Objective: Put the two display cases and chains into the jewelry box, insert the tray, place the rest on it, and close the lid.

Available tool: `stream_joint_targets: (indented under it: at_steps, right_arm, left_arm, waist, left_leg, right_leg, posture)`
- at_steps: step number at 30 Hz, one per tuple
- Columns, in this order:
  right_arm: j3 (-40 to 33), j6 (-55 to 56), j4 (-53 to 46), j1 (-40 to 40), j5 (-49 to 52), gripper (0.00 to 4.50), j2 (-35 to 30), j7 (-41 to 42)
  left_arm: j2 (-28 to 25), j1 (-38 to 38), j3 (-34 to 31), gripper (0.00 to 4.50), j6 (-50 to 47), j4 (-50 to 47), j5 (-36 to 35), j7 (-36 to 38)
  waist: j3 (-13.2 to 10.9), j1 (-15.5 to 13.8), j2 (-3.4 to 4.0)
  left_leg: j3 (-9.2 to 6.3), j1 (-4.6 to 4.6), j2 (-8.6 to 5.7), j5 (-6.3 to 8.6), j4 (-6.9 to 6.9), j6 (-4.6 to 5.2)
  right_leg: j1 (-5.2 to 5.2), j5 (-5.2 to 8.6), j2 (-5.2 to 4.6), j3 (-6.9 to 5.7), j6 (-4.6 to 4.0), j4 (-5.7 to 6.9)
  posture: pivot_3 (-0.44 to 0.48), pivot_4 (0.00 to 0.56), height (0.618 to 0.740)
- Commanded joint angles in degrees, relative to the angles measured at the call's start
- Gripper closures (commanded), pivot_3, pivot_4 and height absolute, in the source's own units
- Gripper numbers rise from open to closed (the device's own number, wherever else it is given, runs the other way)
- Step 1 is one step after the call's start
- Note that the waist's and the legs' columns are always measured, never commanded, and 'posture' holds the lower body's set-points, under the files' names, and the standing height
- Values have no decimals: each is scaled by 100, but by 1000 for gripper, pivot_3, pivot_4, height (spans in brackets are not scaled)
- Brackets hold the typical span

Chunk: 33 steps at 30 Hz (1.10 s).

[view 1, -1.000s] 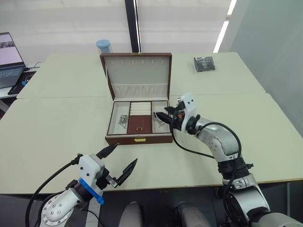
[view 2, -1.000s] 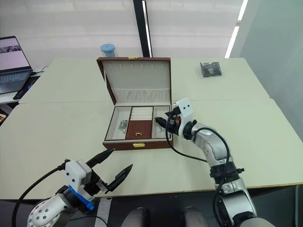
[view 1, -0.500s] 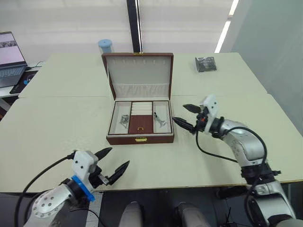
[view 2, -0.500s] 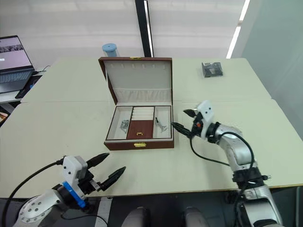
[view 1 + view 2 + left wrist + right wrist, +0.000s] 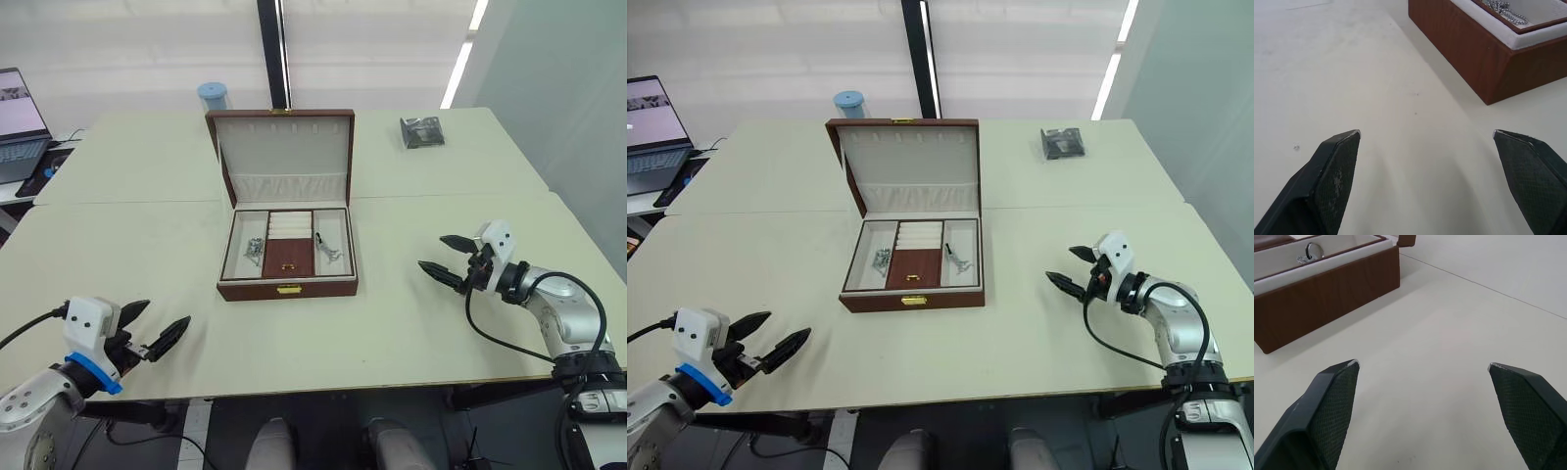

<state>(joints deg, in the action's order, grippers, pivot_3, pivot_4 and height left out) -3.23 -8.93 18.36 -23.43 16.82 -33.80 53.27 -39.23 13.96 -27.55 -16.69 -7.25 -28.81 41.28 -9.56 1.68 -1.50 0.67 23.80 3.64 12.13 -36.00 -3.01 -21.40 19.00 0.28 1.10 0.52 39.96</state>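
Hovering open and empty over the table (image 5: pixel 118 245), the left pincer (image 5: pixel 145 329) and right pincer (image 5: pixel 443 258) are flanking the jewelry box (image 5: pixel 287 286), which is sitting between them with the tray (image 5: pixel 288 257) seated and chains (image 5: pixel 255 249) inside. Closing the lid (image 5: pixel 283 157) seems next, needing a reach behind it.

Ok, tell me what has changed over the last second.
The right end effector has pulled back from the jewelry box's right compartment to the bare table on the robot's right, open and empty. The left end effector has drawn back toward the table's near left edge, still open. The box, its tray, the chains and the raised lid stayed put.
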Motion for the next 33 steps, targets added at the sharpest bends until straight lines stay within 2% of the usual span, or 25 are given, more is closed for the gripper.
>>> stream_joint_targets:
  at_steps: [1,11,14,18,28,29,30,33]
  right_arm:
    - [-26,195,-52,-208,-67,33,195,-199]
    - [288,45,-108,-634,-267,33,981,-714]
    - [392,1,-58,-769,-328,623,1199,-875]
    - [527,-78,16,-916,-410,1947,1454,-1031]
    - [931,-479,-37,-1162,-676,4500,1869,-1146]
    - [965,-511,-56,-1158,-687,4500,1886,-1133]
    - [1017,-536,-93,-1138,-709,4500,1908,-1124]
    - [1154,-628,-240,-1056,-721,4500,1970,-1062]
  left_arm:
    - [-94,-566,-61,0,72,399,154,-210]
    - [56,-1964,539,0,-3,1261,505,-350]
    - [133,-2397,775,0,8,1555,590,-319]
    - [257,-2873,1137,871,109,1961,774,-234]
    - [557,-3546,1602,4070,237,2503,954,15]
    - [573,-3566,1619,4393,226,2519,954,47]
    - [588,-3573,1655,4478,199,2497,943,114]
    - [633,-3567,1771,4478,74,2360,887,340]
  waist:
    - [0,0,0]
    - [0,-1,0]
    - [0,-2,0]
    - [0,-5,0]
    - [0,0,0]
    - [0,-3,0]
    - [0,-3,0]
    - [0,-3,0]
  left_leg:
    - [-1,0,1,0,0,0]
    - [-4,1,2,-1,0,-2]
    - [-3,4,0,-1,-1,-2]
    - [-1,4,-3,-1,-1,-3]
    - [-2,5,-2,-2,-1,-3]
    - [-2,5,-2,-2,-2,-3]
    - [-2,6,-3,-2,-2,-3]
    - [-4,7,-6,-2,-3,-3]
  right_leg:
    - [0,0,0,-1,0,2]
    - [-1,-1,-8,1,0,4]
    - [-1,-1,-9,-4,0,4]
    - [-2,-1,-14,-3,0,4]
    - [-3,-2,-13,-7,0,7]
    - [-3,-2,-14,-7,0,7]
    - [-3,-2,-15,-6,0,7]
    - [-2,-2,-20,-5,0,6]
  posture:
    - [0,150,740]
    - [0,150,740]
    - [0,150,740]
    - [0,150,740]
    - [0,150,740]
    - [0,150,740]
    - [0,150,740]
    - [0,150,740]
